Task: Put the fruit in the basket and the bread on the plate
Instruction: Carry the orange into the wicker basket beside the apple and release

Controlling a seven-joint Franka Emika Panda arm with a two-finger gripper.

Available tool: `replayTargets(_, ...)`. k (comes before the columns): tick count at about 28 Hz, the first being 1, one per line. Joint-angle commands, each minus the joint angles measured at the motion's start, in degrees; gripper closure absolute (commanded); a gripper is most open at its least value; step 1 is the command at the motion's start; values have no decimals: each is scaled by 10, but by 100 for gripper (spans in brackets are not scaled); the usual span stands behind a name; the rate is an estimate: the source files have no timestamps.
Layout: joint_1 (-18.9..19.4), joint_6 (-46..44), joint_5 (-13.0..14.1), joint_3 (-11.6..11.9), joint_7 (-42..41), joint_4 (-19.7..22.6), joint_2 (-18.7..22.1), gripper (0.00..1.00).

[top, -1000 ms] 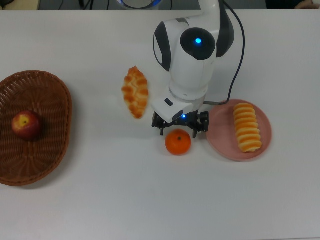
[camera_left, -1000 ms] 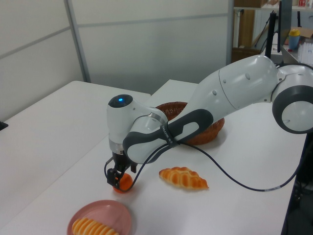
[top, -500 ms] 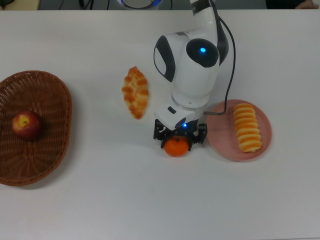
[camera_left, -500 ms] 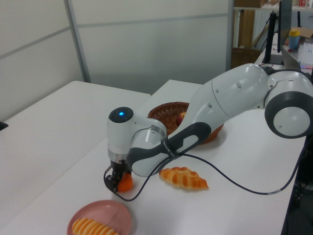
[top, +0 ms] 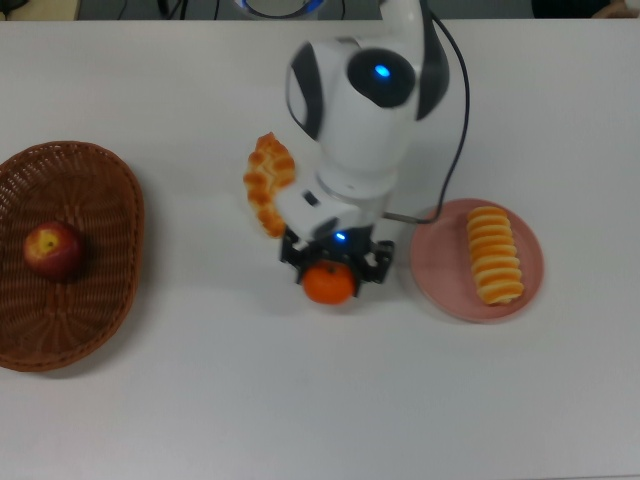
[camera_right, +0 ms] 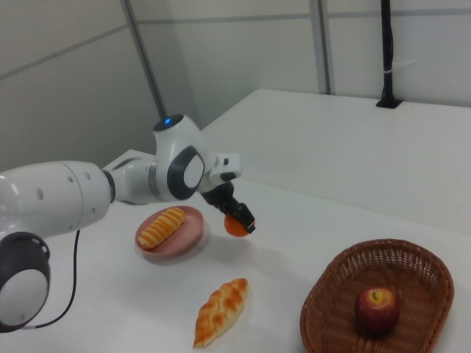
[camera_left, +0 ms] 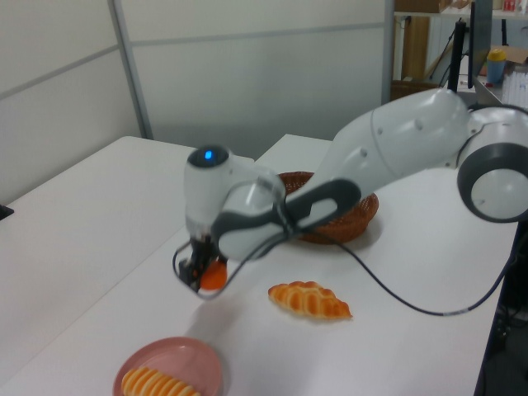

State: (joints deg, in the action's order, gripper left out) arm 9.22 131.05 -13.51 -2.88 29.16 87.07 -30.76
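One tangerine [top: 329,284] clamped in the tool [top: 331,262], clear of the table [top: 320,400].

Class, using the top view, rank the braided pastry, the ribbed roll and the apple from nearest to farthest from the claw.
1. Braided pastry, just up and toward the top view's left of the claw.
2. Ribbed roll, on the plate toward the top view's right.
3. Apple, in the basket at the far left.

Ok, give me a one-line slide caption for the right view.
Claw lifts the tangerine above the table, apple in the basket, ribbed roll on the plate.
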Motion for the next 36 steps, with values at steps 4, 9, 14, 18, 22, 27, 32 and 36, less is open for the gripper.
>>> replayTargets(4, -41, -76, 71, 52, -73, 6, 73, 100)
replayTargets(9, -99, -83, 107, 66, -184, 6, 83, 100)
replayTargets(14, -159, -34, 138, 69, -278, 6, 66, 100)
replayTargets(18, -177, 44, 139, 69, -289, 8, 45, 100)
replayTargets(22, -191, 113, 136, 69, -290, 9, 18, 100)
replayTargets(27, -193, 134, 129, 69, -290, 11, -5, 99)
replayTargets(32, -200, 143, 128, 68, -290, 10, -33, 77)
replayTargets(36, -199, 157, 128, 69, -290, 10, -29, 0)
